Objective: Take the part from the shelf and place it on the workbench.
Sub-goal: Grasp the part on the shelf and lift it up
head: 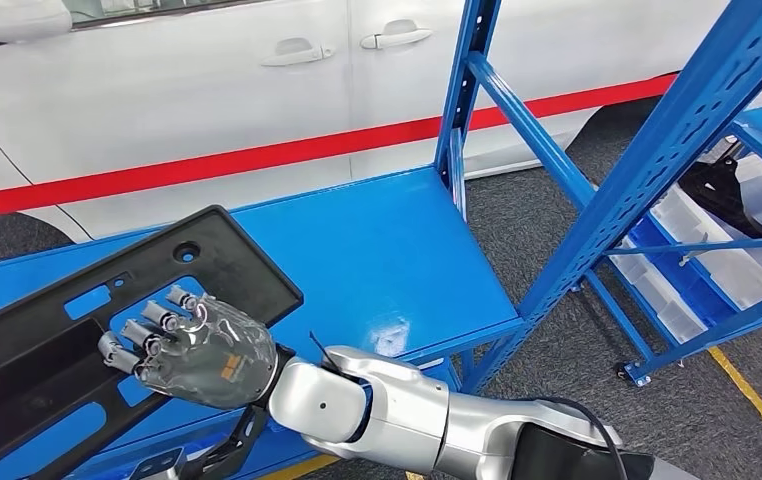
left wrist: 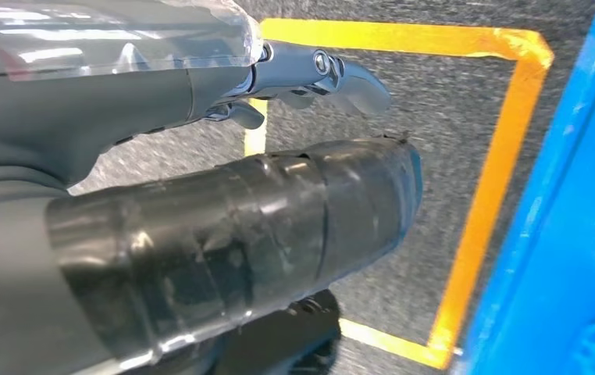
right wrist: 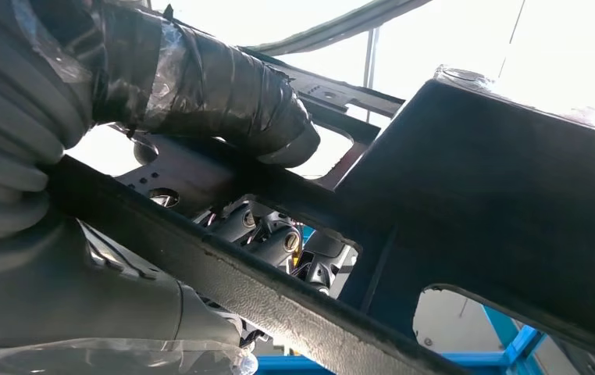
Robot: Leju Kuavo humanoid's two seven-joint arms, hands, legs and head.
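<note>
Black part: flat plastic panel [head: 107, 300] w/ cut-outs and a round hole, lying tilted over the near-left of the blue workbench [head: 387, 250]; one end runs off my head view at left.
Right hand: my right hand [head: 192, 345] grips the panel. Fingers [head: 147, 335] lie across a cut-out, back of hand facing the cam. In the right wrist view the taped thumb [right wrist: 224, 94] presses on one face of the panel [right wrist: 466, 195], fingers [right wrist: 267, 234] curled behind a bar of it.
Left hand: my left hand [left wrist: 201, 234] hangs over grey floor w/ yellow tape [left wrist: 497, 156], beside something blue. Thumb and one finger stick out, nothing between them; rest of the fingers hidden, so can't tell if open or closed.
Bench: blue top, glossy, upright posts at the far corner.
Shelf: blue rack [head: 697, 130] to my right, white bins [head: 687, 260] on the low level, a dark part [head: 732, 195] behind them.
Background: white car [head: 207, 90] w/ red stripe behind the bench.
</note>
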